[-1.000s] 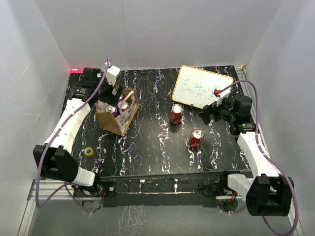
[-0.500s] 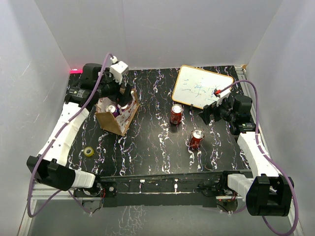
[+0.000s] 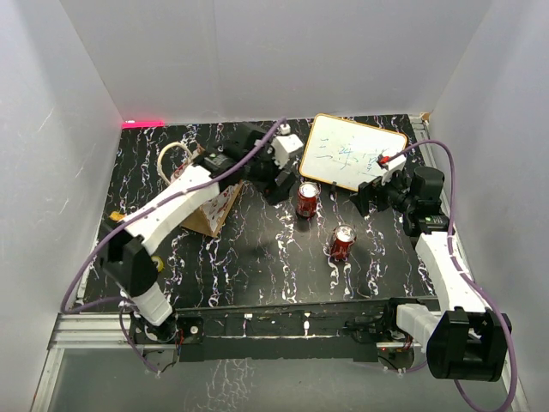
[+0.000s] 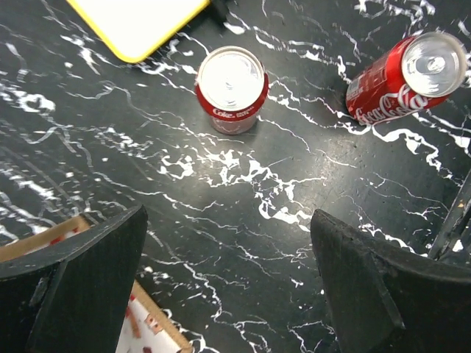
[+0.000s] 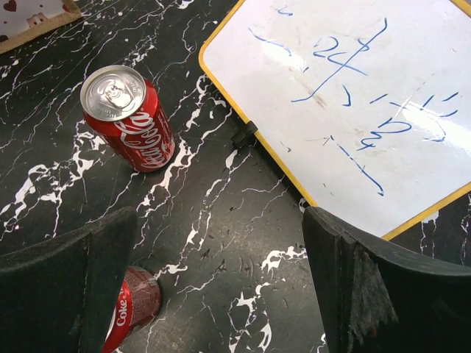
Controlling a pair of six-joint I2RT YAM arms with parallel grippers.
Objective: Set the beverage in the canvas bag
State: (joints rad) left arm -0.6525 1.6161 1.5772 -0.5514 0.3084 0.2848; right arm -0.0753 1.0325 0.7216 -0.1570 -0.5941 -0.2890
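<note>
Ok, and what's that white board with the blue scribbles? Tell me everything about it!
It is a small whiteboard with a yellow rim and rounded corners. Blue marker numbers and strokes are scribbled over its white, smooth-looking face. It sits toward the far right of the black marbled table, turned at a slant. A small black piece shows at its near edge. The closest Coke can stands just in front, not touching it.

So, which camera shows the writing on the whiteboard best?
The right wrist view: the whiteboard fills much of that frame, and its blue marks are sharp. The top external view shows the whole whiteboard, but small; the left wrist view catches only one yellow-edged corner.
</note>
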